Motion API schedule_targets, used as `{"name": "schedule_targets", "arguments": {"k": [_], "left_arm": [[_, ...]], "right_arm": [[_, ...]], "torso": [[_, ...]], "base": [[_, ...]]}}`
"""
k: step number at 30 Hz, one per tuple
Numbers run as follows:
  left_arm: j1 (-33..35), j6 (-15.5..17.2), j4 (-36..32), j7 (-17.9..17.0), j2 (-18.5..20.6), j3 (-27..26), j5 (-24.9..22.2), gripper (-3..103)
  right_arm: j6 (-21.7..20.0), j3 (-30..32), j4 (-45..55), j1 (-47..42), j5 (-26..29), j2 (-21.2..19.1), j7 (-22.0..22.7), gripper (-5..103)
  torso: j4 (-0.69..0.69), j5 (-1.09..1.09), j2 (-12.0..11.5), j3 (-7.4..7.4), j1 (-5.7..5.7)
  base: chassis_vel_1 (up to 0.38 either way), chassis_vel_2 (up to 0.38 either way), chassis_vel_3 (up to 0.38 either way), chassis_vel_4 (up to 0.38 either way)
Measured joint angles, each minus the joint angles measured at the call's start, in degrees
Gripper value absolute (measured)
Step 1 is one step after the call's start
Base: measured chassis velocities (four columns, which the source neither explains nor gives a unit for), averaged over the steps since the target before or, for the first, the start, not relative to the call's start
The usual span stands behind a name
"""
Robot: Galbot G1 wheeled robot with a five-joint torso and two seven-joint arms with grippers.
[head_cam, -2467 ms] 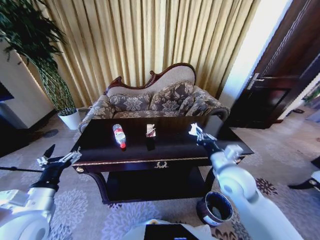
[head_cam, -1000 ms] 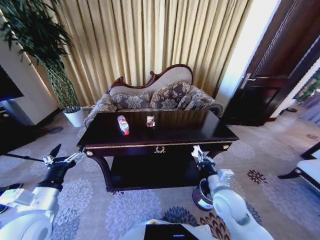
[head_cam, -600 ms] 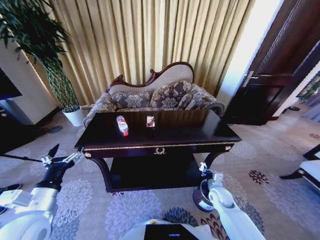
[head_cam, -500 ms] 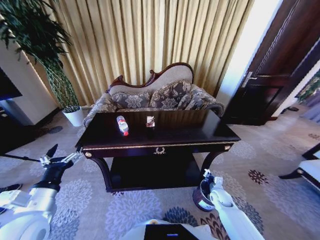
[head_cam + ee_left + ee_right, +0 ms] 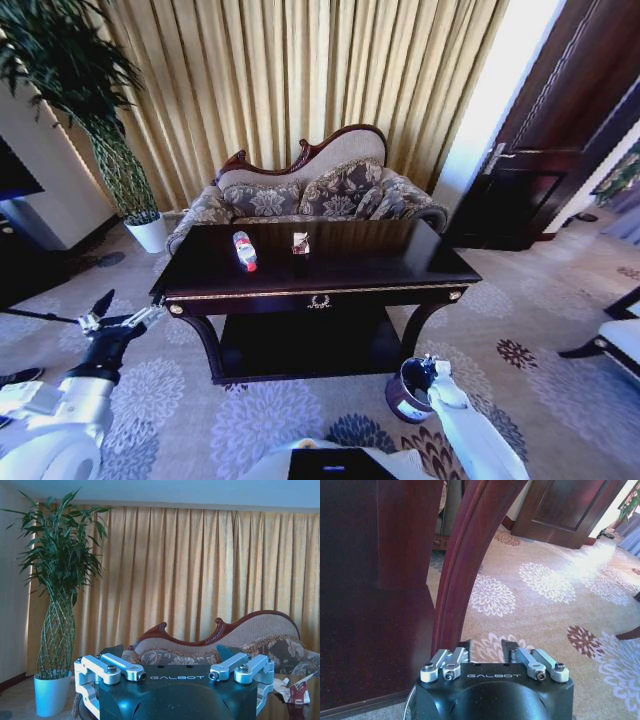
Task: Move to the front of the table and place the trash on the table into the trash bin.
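I've got the right gripper (image 5: 421, 372) low, lower right of frame, over the trash bin (image 5: 404, 395), fingers parted w/ nothing held; curved table (image 5: 400, 262) leg right ahead. Bottle (image 5: 243, 250) & wrapper (image 5: 300, 241) lie on the tabletop, center frame. Left gripper (image 5: 112, 318) parked lower left, released.

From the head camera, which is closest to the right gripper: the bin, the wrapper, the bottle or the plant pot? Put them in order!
From the right gripper:
1. Trash bin, right beneath it on the carpet.
2. Wrapper, on the table's middle.
3. Bottle, on the table's left part.
4. White plant pot, far left by the curtain.
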Motion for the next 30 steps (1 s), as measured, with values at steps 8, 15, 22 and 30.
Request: {"name": "schedule_targets", "arguments": {"k": [8,15,22,30], "left_arm": [[0.17,-0.11,0.0,0.0,0.02,-0.04,0.05,100],[0.54,-0.2,0.0,0.01,0.0,-0.11,0.05,100],[0.33,-0.22,0.0,0.03,-0.05,0.09,0.02,100],[-0.06,-0.22,0.0,0.01,-0.23,0.02,-0.34,100]], "right_arm": [[0.06,0.03,1.14,-0.8,-0.21,0.04,0.08,61],[0.06,0.35,2.46,-2.14,0.02,0.08,0.11,88],[0.04,1.32,5.77,-4.14,0.85,0.04,0.77,100],[-0.99,6.65,24.21,-13.21,6.69,-1.6,1.67,100]], "torso": [[0.0,-0.01,0.0,-0.01,0.0],[0.0,-0.01,0.0,-0.01,0.0],[0.0,0.0,0.0,0.0,0.0],[-0.01,-0.02,0.0,-0.01,0.0]], "base": [[0.0,0.0,0.0,0.0],[0.0,0.0,0.0,0.0],[0.0,0.0,0.0,0.0],[0.0,0.0,0.0,0.0]]}}
